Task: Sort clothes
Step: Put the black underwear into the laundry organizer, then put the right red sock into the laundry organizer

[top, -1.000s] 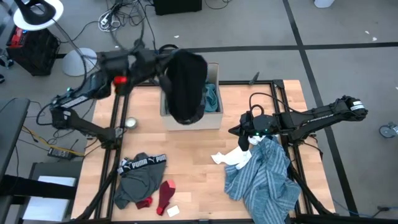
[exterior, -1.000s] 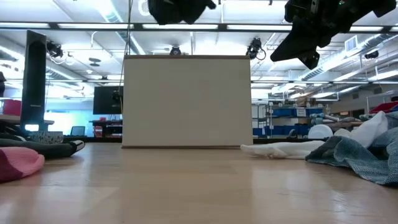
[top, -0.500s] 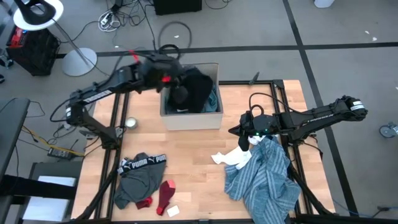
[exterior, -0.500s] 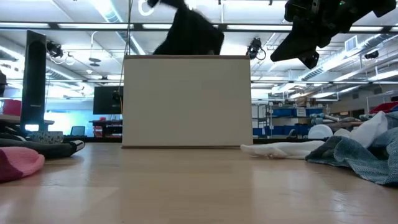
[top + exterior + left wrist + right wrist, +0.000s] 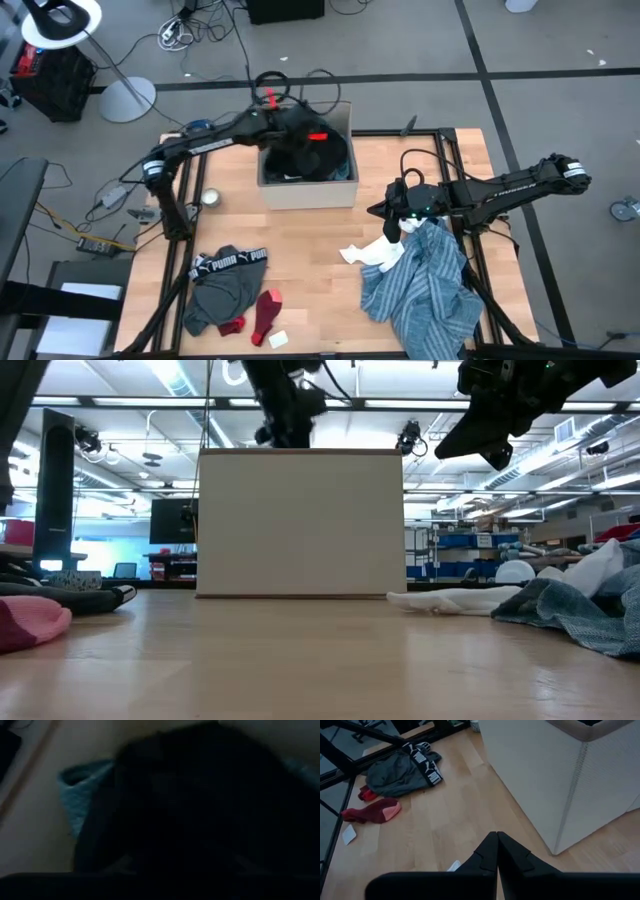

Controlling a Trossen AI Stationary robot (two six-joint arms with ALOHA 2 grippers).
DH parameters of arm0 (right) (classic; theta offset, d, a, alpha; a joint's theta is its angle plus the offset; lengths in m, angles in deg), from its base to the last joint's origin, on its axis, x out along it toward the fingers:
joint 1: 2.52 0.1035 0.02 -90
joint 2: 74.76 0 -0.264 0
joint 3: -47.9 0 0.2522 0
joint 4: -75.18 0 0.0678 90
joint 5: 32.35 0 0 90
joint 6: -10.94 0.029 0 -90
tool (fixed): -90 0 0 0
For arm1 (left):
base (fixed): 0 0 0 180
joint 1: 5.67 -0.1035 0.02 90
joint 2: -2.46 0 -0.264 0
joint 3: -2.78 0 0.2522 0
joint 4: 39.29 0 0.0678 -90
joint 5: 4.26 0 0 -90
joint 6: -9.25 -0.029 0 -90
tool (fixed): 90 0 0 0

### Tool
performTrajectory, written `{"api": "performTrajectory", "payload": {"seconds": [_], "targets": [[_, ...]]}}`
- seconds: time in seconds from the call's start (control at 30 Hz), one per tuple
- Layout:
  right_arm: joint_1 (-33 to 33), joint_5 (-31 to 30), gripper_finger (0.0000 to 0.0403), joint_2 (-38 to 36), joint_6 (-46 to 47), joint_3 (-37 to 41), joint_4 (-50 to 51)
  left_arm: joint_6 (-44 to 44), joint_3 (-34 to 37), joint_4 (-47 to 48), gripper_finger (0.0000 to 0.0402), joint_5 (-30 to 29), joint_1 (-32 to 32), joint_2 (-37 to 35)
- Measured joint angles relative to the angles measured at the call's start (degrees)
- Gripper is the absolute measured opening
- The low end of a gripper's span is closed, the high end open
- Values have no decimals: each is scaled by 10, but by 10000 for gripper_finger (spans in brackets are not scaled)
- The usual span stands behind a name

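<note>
My left gripper (image 5: 312, 150) reaches down into the tan box (image 5: 268, 182) at the table's far middle. A black garment (image 5: 300, 160) lies bunched in the box over a teal piece (image 5: 346, 166). In the left wrist view the black garment (image 5: 200, 810) fills the picture, with the teal piece (image 5: 82, 795) beside it. My right gripper (image 5: 390, 215) hangs shut above the table, right of the box, touching nothing. Below it lie a white piece (image 5: 375, 255) and a blue-white striped shirt (image 5: 420, 290). Grey shorts (image 5: 228, 285) and red items (image 5: 262, 315) lie near left.
A small roll (image 5: 210, 198) sits left of the box, and a white scrap (image 5: 278, 340) lies by the red items. Bare wood lies between the box and the near edge. In the low view the box's near wall (image 5: 300, 525) hides what is inside.
My left gripper has gone down and tipped steeply downward. The black garment, which hung below it above the box, has sunk into the box and bunched up there.
</note>
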Motion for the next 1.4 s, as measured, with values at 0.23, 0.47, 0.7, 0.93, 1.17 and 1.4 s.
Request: {"api": "performTrajectory", "payload": {"seconds": [0.23, 0.47, 0.7, 0.93, 1.17, 1.4], "targets": [[0, 0, 6, 0, 0, 0, 0, -12, 0, -21, 140, 44, -10, 73], [0, 0, 5, 0, 0, 0, 0, 30, -1, -89, 140, 174, -31, 134], [0, 0, 8, 0, 0, 0, -2, 78, -2, -127, 140, 215, -46, 162], [0, 6, 5, 0, -1, 0, 0, 65, 1, -115, 140, 169, -40, 101], [0, 6, 10, 0, -11, 0, -1, 31, 1, -62, 140, 154, -6, -42], [0, 6, 13, 0, -16, 0, -1, 48, 10, 5, 140, 73, 95, -184]]}}
